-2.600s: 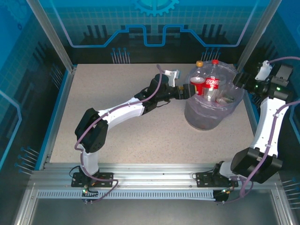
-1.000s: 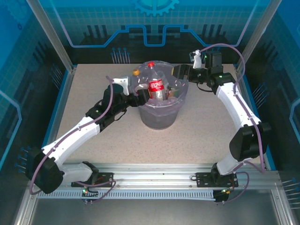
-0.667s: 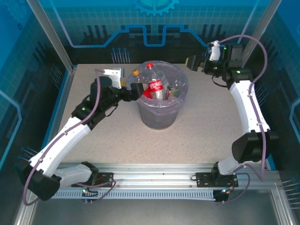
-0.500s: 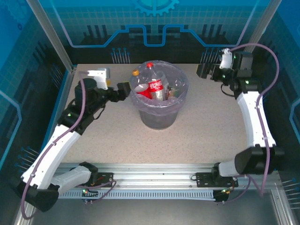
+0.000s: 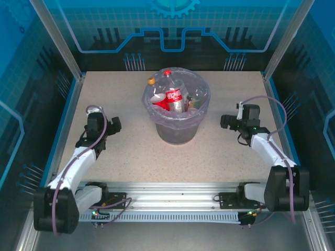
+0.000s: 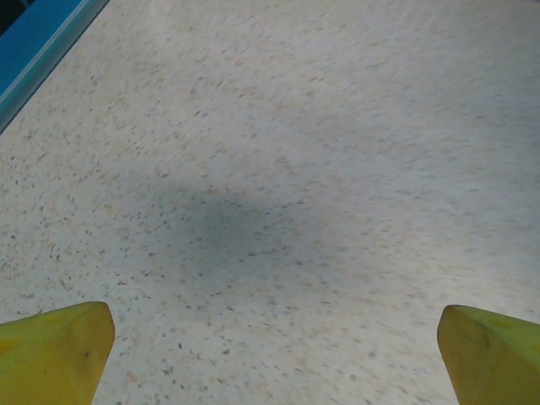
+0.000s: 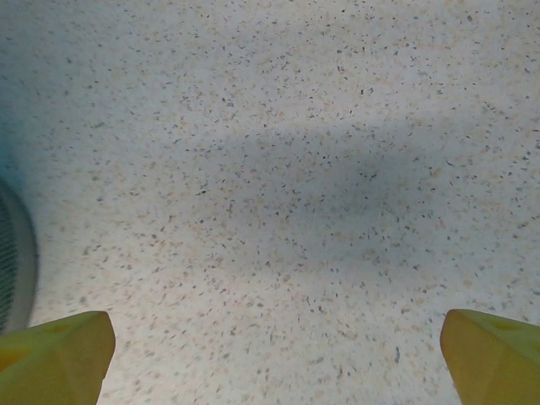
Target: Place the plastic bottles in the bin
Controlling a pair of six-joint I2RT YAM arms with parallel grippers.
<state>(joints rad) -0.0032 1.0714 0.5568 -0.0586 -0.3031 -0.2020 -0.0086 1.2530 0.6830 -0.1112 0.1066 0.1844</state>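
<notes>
The bin (image 5: 174,132), a round translucent wastebasket with a liner bag over its rim, stands upright at the table's middle back. Plastic bottles stand and lie inside it: one with a red label (image 5: 175,97) and red cap, and one with a yellow cap (image 5: 151,81). My left gripper (image 5: 115,124) is low over the table, left of the bin and well apart from it. Its yellow fingertips (image 6: 52,351) are spread wide over bare tabletop. My right gripper (image 5: 224,122) is low on the bin's right, open, with its fingertips (image 7: 54,353) wide apart and nothing between them.
The speckled tabletop (image 5: 131,151) is bare around the bin. A blue rim (image 6: 34,59) runs along the table's left edge. The bin's base (image 7: 10,261) shows at the left edge of the right wrist view. Metal frame posts stand at the back corners.
Both arms have drawn back from the bin's rim and folded down toward the near sides of the table. The bin and its bottles have moved left.
</notes>
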